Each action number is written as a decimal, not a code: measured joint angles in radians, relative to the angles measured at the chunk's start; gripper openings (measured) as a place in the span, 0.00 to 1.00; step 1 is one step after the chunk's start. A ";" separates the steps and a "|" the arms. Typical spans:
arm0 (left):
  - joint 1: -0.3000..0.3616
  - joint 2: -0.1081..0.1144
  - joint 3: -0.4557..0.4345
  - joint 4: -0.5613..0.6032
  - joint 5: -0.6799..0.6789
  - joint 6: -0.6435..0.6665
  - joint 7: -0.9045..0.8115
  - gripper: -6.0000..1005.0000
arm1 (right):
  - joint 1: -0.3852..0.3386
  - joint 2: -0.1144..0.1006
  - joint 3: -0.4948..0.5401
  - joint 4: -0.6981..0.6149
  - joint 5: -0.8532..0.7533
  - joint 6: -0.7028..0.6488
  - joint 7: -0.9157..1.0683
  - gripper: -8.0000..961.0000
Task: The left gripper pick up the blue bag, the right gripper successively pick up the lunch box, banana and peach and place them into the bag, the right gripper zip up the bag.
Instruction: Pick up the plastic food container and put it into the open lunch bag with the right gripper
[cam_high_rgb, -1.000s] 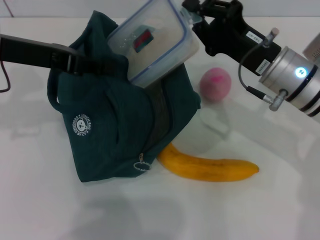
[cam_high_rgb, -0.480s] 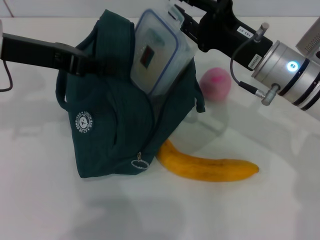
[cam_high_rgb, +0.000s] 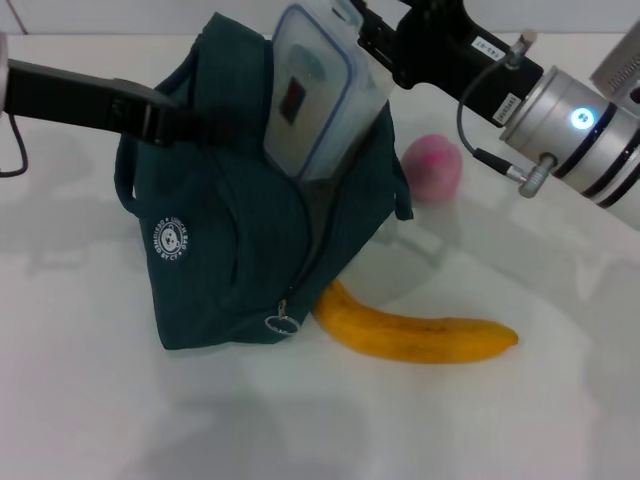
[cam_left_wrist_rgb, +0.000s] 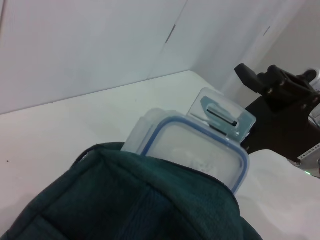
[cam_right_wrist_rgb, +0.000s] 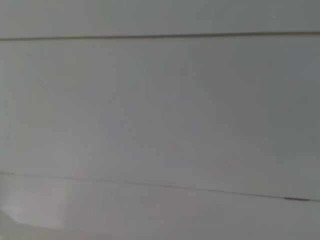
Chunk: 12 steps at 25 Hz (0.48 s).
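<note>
The blue bag (cam_high_rgb: 240, 240) stands on the white table, its top held up by my left gripper (cam_high_rgb: 203, 126), which reaches in from the left and is shut on the fabric near a handle. The lunch box (cam_high_rgb: 318, 100) stands nearly upright, its lower half inside the bag's opening and its blue-rimmed lid with the red sticker facing me. My right gripper (cam_high_rgb: 356, 28) is part open by the box's top end. In the left wrist view the lunch box (cam_left_wrist_rgb: 192, 150) rises above the bag's rim (cam_left_wrist_rgb: 130, 200). The banana (cam_high_rgb: 420, 338) lies beside the bag's lower right corner. The peach (cam_high_rgb: 432, 168) sits to the bag's right.
The bag's zipper ring pull (cam_high_rgb: 282, 322) hangs at its lower front corner. My right arm's silver wrist (cam_high_rgb: 575, 130) stretches over the table to the right of the peach. The right wrist view shows only pale wall.
The lunch box has tipped from slanted to nearly upright and sunk deeper into the bag's opening. My right gripper moved left and toward the bag with it, and the bag's top rose slightly.
</note>
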 joint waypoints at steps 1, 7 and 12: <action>0.000 0.000 0.000 0.000 0.000 0.000 0.000 0.05 | 0.005 0.000 -0.002 0.002 0.000 0.001 0.000 0.43; -0.005 0.000 0.001 0.000 0.000 -0.002 0.000 0.05 | 0.022 0.000 0.000 0.018 -0.031 0.016 0.000 0.43; -0.007 -0.001 0.000 0.000 0.000 -0.002 0.001 0.05 | 0.017 0.000 0.003 0.025 -0.040 0.022 0.004 0.47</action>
